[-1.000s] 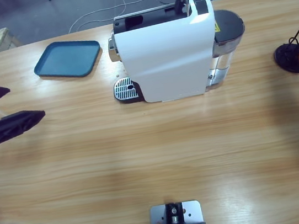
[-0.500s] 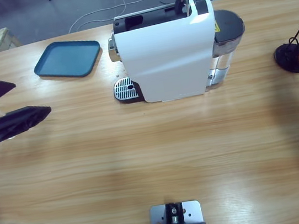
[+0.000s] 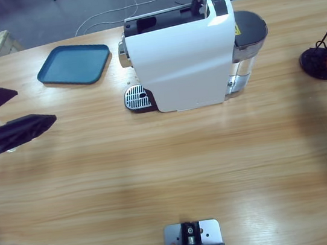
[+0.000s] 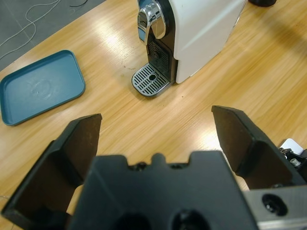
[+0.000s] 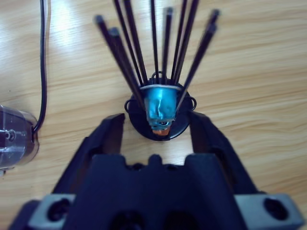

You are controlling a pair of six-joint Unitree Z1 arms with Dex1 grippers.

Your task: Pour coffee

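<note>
Spanning the view, the wooden table [image 3: 158,172] meets grey floor [image 3: 75,13] behind.

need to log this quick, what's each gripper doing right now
Left gripper: open, holding nothing, aimed toward the coffee machine.
Right gripper: open, holding nothing, aimed toward the black capsule holder.
</note>
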